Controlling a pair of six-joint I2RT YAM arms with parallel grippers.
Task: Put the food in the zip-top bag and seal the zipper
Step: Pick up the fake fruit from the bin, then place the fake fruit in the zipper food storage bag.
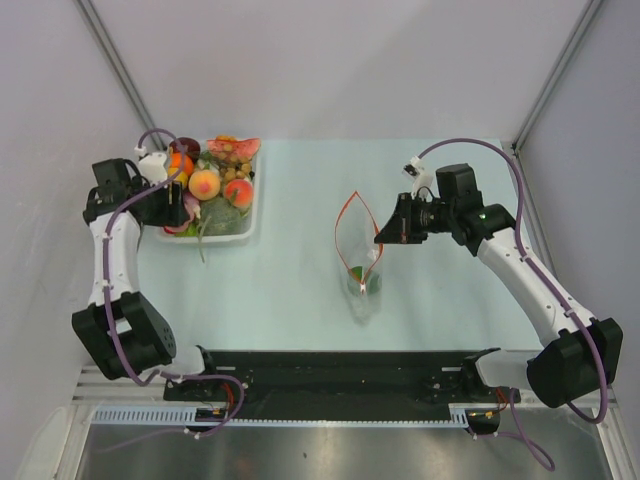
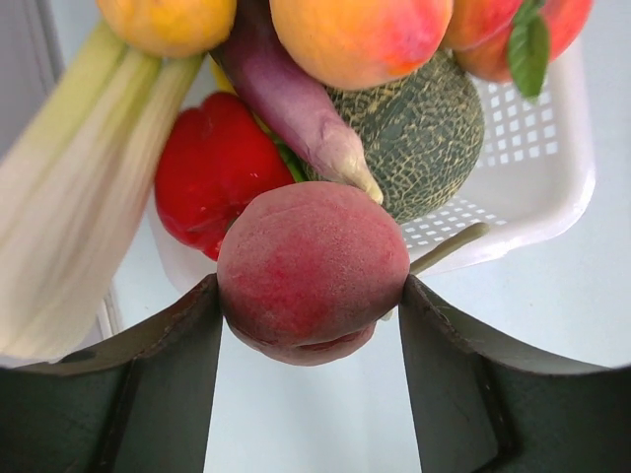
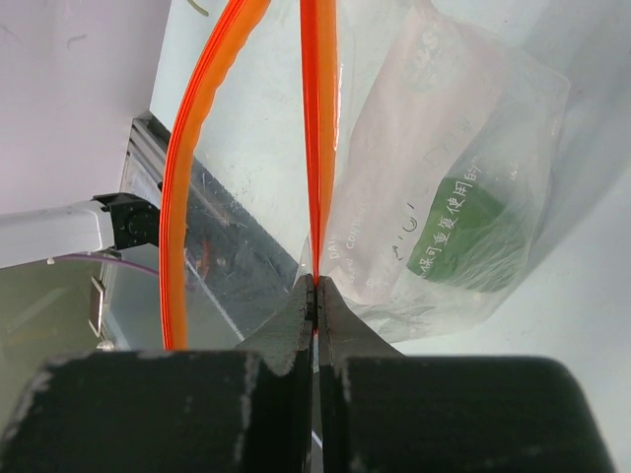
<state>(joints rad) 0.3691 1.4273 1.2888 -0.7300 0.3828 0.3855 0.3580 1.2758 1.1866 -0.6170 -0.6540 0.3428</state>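
Toy food is piled in a white tray (image 1: 252,212) at the back left. My left gripper (image 1: 180,207) is at the tray's left end. In the left wrist view it (image 2: 311,296) is shut on a dark red peach (image 2: 313,266), with a finger touching each side. The clear zip-top bag (image 1: 358,250) stands mid-table with its mouth open and nothing inside. My right gripper (image 1: 383,238) is shut on one strip of the red-orange zipper (image 3: 316,148). The other strip (image 3: 195,128) bows away to the left. The bag's label (image 3: 458,227) shows green print.
Behind the peach the tray (image 2: 537,168) holds a red pepper (image 2: 212,168), a green melon (image 2: 424,128), a purple aubergine (image 2: 296,103), pale celery (image 2: 79,207) and an orange peach (image 2: 355,34). The black arm rail (image 1: 340,370) runs along the near edge.
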